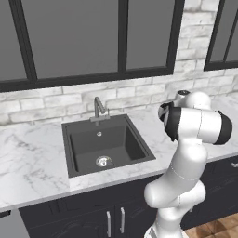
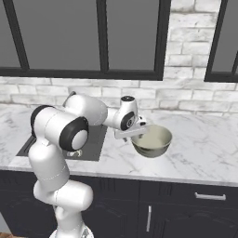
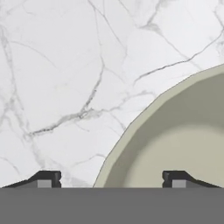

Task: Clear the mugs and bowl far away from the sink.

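Hand view looks down past the gripper point(image 3: 111, 179), whose two dark fingertips point(image 3: 46, 178) stand wide apart and straddle the near rim of the bowl point(image 3: 175, 140): one tip sits over bare marble outside the rim, the other over the bowl's inside, and neither can be seen touching it. The bowl is wide and round, greyish olive-beige with a paler, glossy interior and a thin lighter rim. In the right base view the white arm point(image 2: 60, 130) rises from the lower left over dark lower cabinets point(image 2: 176, 204) with slim metal handles, and reaches rightward so that the gripper point(image 2: 137, 131) is at the left rim of the bowl point(image 2: 153, 141). The bowl appears slightly tilted, and whether it rests on the white marble counter point(image 2: 204, 148) or is just off it I cannot tell. It lies just to the right of the sink point(image 2: 95, 142), whose black edge shows behind the arm. From the left base view the sink point(image 1: 104, 144) is a square matte black basin with a round metal drain point(image 1: 103, 161) and a slim grey faucet point(image 1: 98, 109) behind it. Beyond runs a whitewashed brick wall point(image 1: 139, 95), and above it dark-framed windows point(image 1: 93, 37).
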